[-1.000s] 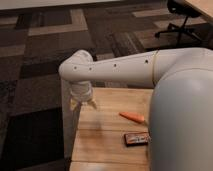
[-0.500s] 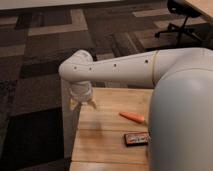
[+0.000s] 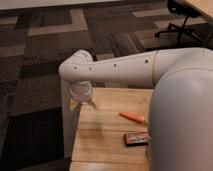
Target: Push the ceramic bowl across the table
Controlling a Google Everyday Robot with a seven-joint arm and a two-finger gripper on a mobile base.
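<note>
Mostly, the robot's white body (image 3: 185,115) hides the right side of the blond plank table (image 3: 100,145); the gripper (image 3: 86,102) hangs over its far left corner, and it is partly open.

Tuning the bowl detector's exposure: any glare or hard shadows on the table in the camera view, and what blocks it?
Camera view: even light, no glare on the table, only a sheen along the arm. Camera view: the gripper hangs over the table's far left corner, no hard shadow beneath it. Camera view: the arm's bulk hides the table's right side; no ceramic bowl shows.
</note>
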